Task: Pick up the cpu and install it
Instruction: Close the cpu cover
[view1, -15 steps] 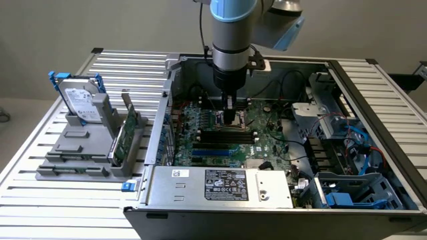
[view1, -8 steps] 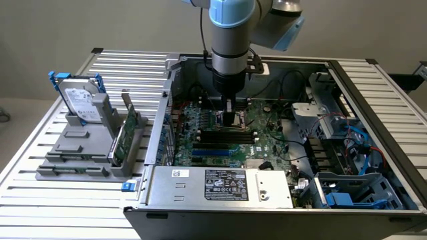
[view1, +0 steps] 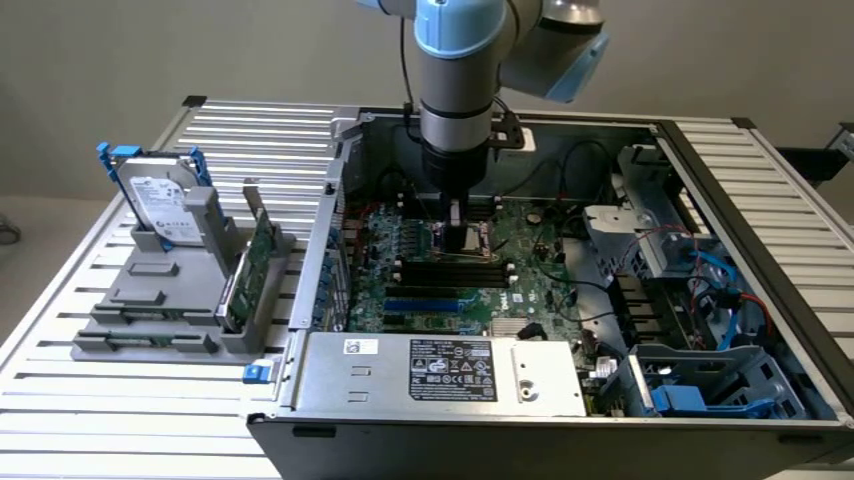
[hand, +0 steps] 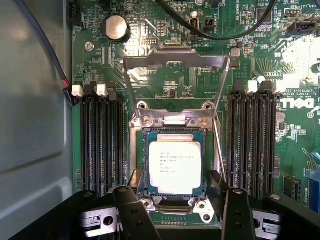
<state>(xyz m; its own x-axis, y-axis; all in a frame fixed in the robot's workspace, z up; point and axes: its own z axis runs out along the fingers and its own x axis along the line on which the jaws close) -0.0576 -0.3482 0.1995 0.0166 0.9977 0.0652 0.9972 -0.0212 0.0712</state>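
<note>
Exterior view: open computer case on slatted table, arm reaching down inside. Green motherboard. Black gripper, fingers spread, gripping nothing, flanking socket with raised load frame. Silver-topped cpu lying flat in socket, between fingertips.

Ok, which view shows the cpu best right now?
The wrist view. It looks straight down on the cpu, which sits in the socket with its printed top plain to see and the load frame raised. In the exterior view the gripper stands over that spot and hides the cpu.
</note>
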